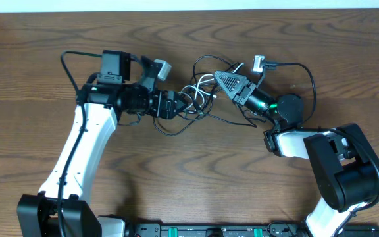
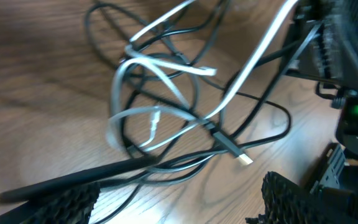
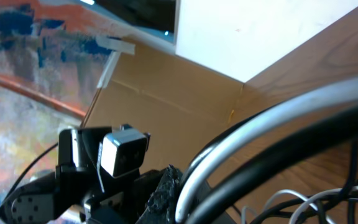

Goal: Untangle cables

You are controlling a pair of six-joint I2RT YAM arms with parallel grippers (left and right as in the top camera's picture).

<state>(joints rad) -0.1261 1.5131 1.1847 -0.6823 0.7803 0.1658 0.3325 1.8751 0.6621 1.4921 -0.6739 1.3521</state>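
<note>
The cables (image 1: 199, 97) hang in a knot of thin black and white cords above the wooden table between my two grippers. My left gripper (image 1: 178, 105) is open at the knot's left side. In the left wrist view its fingers (image 2: 55, 202) straddle black strands high over the table, with white loops (image 2: 160, 65) and a small plug end (image 2: 244, 160) ahead. My right gripper (image 1: 220, 80) is shut at the knot's upper right. A white cable (image 3: 229, 149) and a black cable (image 3: 303, 134) run tight past its finger (image 3: 166, 193), lifted off the table.
The thick black leads of the arms loop behind each wrist (image 1: 71, 62) (image 1: 304, 72). A cardboard wall (image 3: 166, 99) stands beyond the table's left edge. Bare wood stretches along the front of the table (image 1: 196, 178).
</note>
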